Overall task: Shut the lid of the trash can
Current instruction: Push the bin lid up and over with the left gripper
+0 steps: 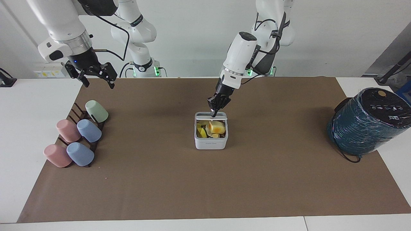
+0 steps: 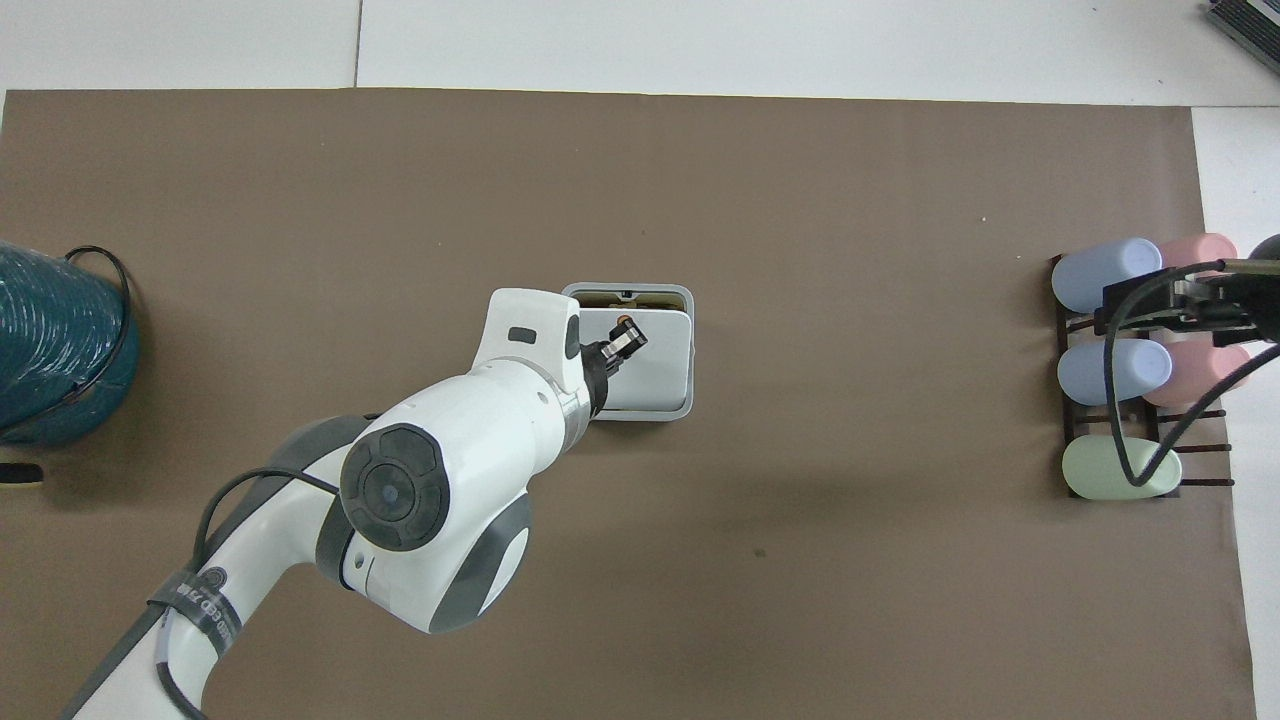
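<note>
The small white trash can [image 1: 211, 142] stands mid-table, with yellow food pieces [image 1: 214, 127] inside. Its white lid [image 1: 203, 115] is tipped down, nearly level over the opening, with a gap still showing toward the side farther from the robots. In the overhead view the lid [image 2: 655, 378] covers most of the can [image 2: 690, 345]. My left gripper [image 1: 214, 113] is shut and its tips press on the lid's top near the orange dot; it also shows in the overhead view [image 2: 625, 342]. My right gripper [image 1: 96, 79] is open and waits in the air over the cup rack.
A dark rack with several pastel cups [image 1: 77, 134] lies at the right arm's end, also seen from overhead [image 2: 1115, 365]. A large dark teal cylindrical appliance [image 1: 367, 122] with a cable stands at the left arm's end. A brown mat [image 1: 205, 186] covers the table.
</note>
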Controlling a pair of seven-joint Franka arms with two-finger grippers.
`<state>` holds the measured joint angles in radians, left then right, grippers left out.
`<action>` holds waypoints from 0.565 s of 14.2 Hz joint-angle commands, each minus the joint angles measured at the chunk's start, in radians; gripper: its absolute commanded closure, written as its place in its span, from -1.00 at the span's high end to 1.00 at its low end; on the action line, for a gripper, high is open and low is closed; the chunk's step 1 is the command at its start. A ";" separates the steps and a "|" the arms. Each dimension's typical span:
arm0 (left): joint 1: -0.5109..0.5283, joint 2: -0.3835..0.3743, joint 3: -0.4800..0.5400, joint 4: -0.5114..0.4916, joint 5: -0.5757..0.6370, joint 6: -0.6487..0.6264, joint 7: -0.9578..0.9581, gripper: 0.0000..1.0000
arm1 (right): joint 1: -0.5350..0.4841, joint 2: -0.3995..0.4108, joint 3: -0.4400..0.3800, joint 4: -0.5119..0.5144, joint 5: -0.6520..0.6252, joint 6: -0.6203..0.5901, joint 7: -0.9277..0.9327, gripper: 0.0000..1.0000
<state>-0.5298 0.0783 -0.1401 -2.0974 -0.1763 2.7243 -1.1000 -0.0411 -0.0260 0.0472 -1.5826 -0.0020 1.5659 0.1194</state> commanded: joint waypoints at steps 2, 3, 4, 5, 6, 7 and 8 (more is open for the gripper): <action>0.004 0.061 -0.003 0.037 -0.026 0.060 -0.003 -0.94 | -0.002 -0.023 0.000 -0.024 -0.001 -0.006 -0.027 1.00; 0.004 0.079 -0.003 0.049 -0.026 0.063 -0.003 -0.94 | -0.002 -0.023 0.000 -0.024 -0.001 -0.006 -0.027 1.00; 0.005 0.101 -0.001 0.060 -0.026 0.067 -0.001 -0.94 | -0.002 -0.023 0.000 -0.024 -0.001 -0.007 -0.027 1.00; 0.019 0.127 -0.001 0.072 -0.026 0.083 -0.001 -0.94 | -0.002 -0.023 0.000 -0.024 -0.001 -0.007 -0.027 1.00; 0.025 0.147 -0.001 0.077 -0.025 0.109 -0.001 -0.94 | -0.002 -0.023 0.000 -0.024 -0.001 -0.006 -0.027 1.00; 0.027 0.156 -0.001 0.077 -0.026 0.121 -0.001 -0.94 | -0.002 -0.023 0.000 -0.024 -0.001 -0.006 -0.027 1.00; 0.028 0.159 -0.001 0.077 -0.026 0.124 0.000 -0.94 | -0.002 -0.023 0.000 -0.024 -0.001 -0.007 -0.027 1.00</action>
<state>-0.5111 0.2011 -0.1378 -2.0466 -0.1831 2.8210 -1.1039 -0.0411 -0.0260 0.0472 -1.5826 -0.0020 1.5659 0.1194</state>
